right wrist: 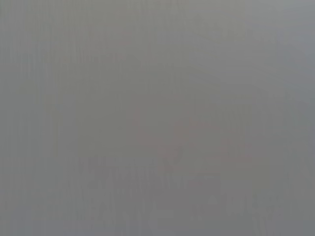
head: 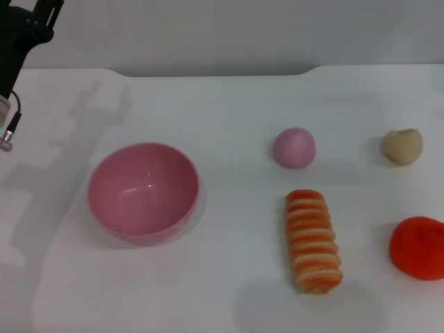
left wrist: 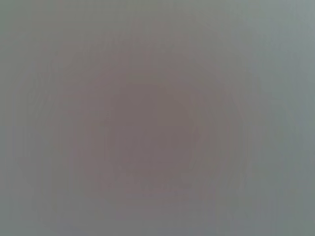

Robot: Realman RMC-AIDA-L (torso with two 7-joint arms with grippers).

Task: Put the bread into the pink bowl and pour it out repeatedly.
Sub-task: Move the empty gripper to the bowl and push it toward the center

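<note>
White counter point(head: 229, 111): bread point(head: 313, 241) lying lengthwise right of bowl point(head: 143, 191); left hand point(head: 21, 28) hovering beyond bowl, grip unclear.

Glossy smooth plastic pink bowl point(head: 143, 191), ridged bread point(head: 313, 240), matt table point(head: 229, 111)

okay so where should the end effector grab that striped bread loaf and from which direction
Probably from straight above, closing across the middle of the bread. It lies flat on the table, its long axis running toward and away from the robot, so its narrow width spans left to right. Both long sides are free: the pink bowl and red-orange lump sit well apart.
</note>
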